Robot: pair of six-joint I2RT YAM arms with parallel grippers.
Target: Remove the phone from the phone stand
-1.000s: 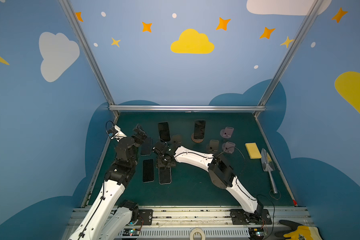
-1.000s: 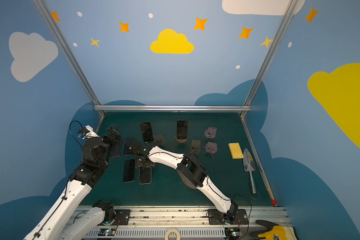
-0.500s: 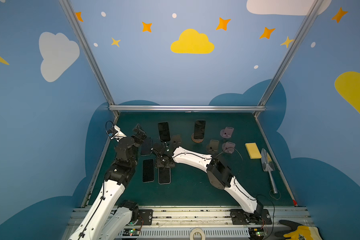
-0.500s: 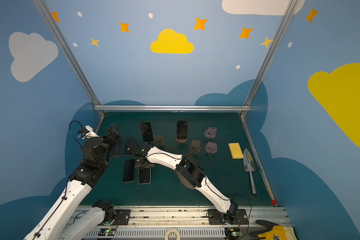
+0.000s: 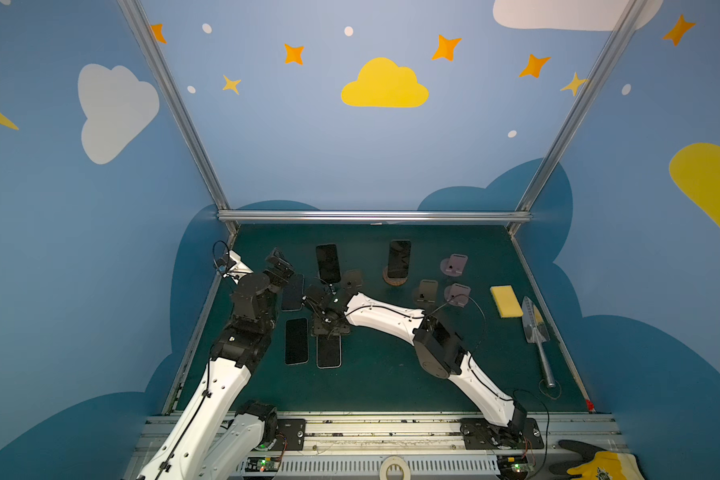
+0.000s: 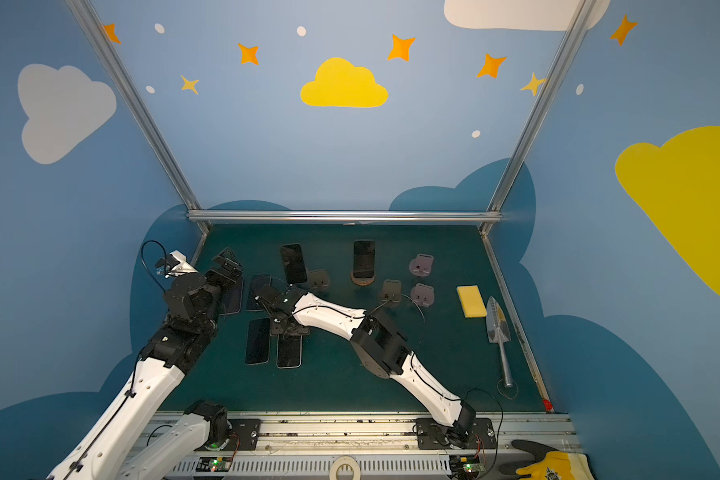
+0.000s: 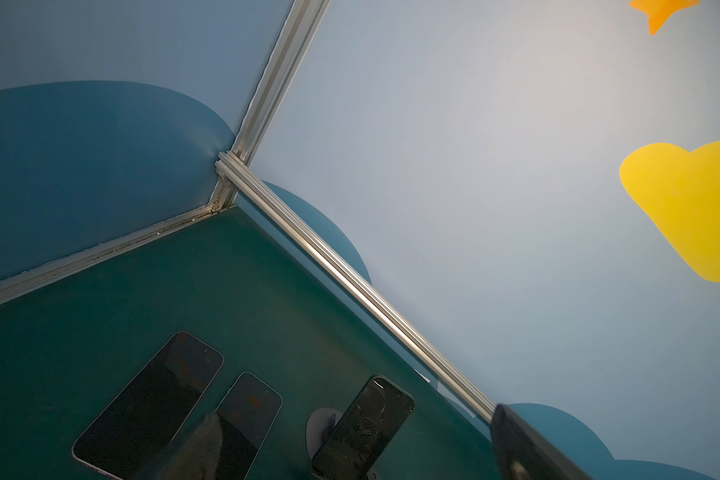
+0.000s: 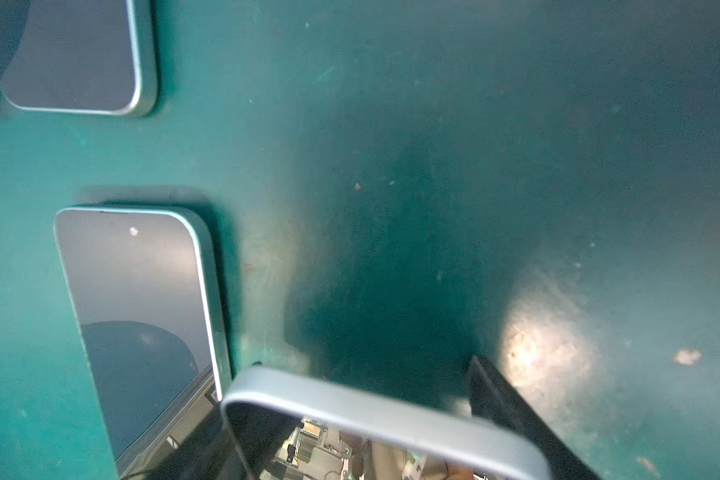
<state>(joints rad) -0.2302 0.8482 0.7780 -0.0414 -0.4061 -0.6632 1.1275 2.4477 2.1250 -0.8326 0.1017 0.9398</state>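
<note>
The phone (image 5: 328,352) you are moving is clear of every stand. It lies along the tabletop (image 5: 391,382), left of the middle and nearer the front edge than the back edge. The end toward the back edge sits between the right fingers (image 8: 512,409). In the right wrist view they flank its silver frame on both sides, so they are closed on it across its width. Whether its underside already rests on the tabletop, I cannot tell.

Just beside it, toward the left edge, a second phone (image 5: 296,340) lies flat, parallel and apart. Nearer the back edge are an empty stand (image 5: 352,279) and the upright phones (image 5: 399,258) still propped in theirs. The left fingers (image 7: 524,449) hang spread wide, holding nothing, near the back-left corner.

I judge you are in the set-down step, with the removal itself done. Next, bring the phone fully flat and open the right fingers. Then lift straight up so the tips do not drag it into its neighbour.

Against a second ago, little differs. The phone and right fingers sit a touch nearer the left edge, the right elbow has eased the same way, and the left arm has not moved.
</note>
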